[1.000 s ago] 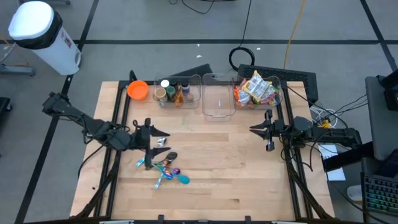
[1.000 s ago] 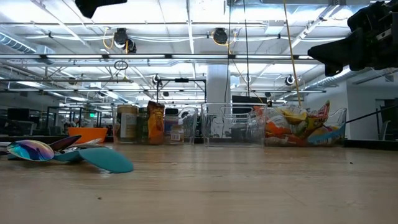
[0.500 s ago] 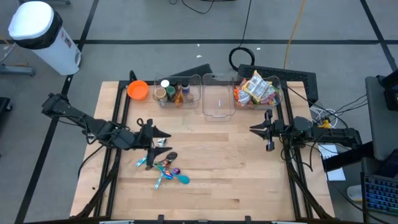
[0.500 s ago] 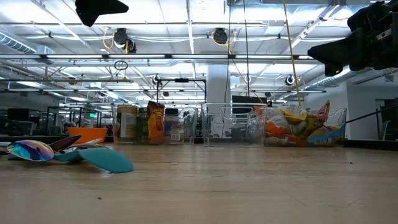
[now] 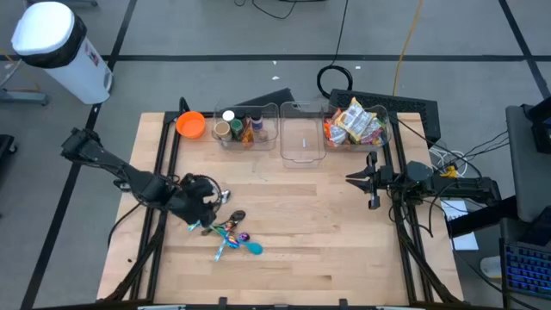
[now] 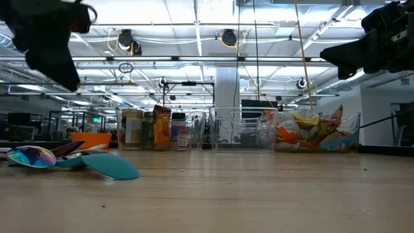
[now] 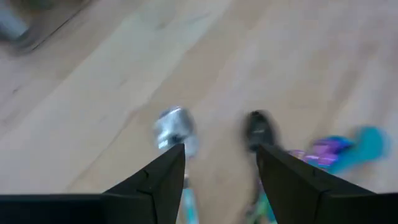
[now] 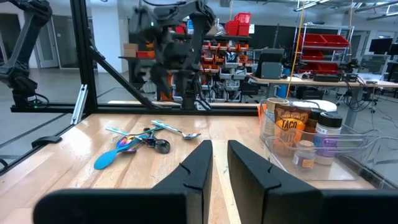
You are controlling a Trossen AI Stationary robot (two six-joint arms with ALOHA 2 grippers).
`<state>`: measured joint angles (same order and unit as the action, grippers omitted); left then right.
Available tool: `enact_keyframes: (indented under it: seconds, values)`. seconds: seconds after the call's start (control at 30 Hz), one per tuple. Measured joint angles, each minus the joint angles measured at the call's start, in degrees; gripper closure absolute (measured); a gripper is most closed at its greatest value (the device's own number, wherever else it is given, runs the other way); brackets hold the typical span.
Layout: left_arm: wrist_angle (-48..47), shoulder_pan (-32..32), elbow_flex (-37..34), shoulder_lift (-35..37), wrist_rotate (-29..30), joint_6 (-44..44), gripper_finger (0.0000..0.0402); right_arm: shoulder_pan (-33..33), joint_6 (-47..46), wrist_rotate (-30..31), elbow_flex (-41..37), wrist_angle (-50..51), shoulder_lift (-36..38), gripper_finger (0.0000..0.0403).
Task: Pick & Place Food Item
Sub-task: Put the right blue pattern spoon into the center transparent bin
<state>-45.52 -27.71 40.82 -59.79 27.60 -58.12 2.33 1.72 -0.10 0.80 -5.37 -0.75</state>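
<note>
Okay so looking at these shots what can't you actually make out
- Left gripper above the spoon pile: left wrist view is motion-blurred, so which spoon it is over is unclear.
- Jar labels in the left bin: too small from above; low view shows them far off.
- Snack packets in the right bin: overlapping, uncountable.
- Right gripper: cut off by the low view's edge.
</note>
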Motion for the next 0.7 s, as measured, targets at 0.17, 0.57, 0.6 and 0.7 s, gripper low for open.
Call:
enact_keyframes:
  seconds: [0.17, 0.57, 0.6, 0.7]
  values:
    - [-0.94, 2.20, 0.02, -5.78, 0.57, -4.60, 0.0183, -0.02, 0.02, 0.00, 0.00, 0.00, -0.02, 0.0360]
    - [-0.89, 7.57, 0.04, -19.73, -14.57, -6.50, 0.0136, -0.02, 0.01, -0.02, 0.02, 0.00, -0.02, 0.0360]
    - [-0.89, 7.57, 0.04, -20.62, -15.14, -6.50, 0.0138, 0.00, 0.00, -0.02, 0.02, 0.01, 0.00, 0.0360]
    - [-0.87, 7.59, 0.05, -23.05, -16.54, -6.42, 0.0148, -0.02, 0.02, 0.00, 0.02, 0.02, 0.00, 0.0360]
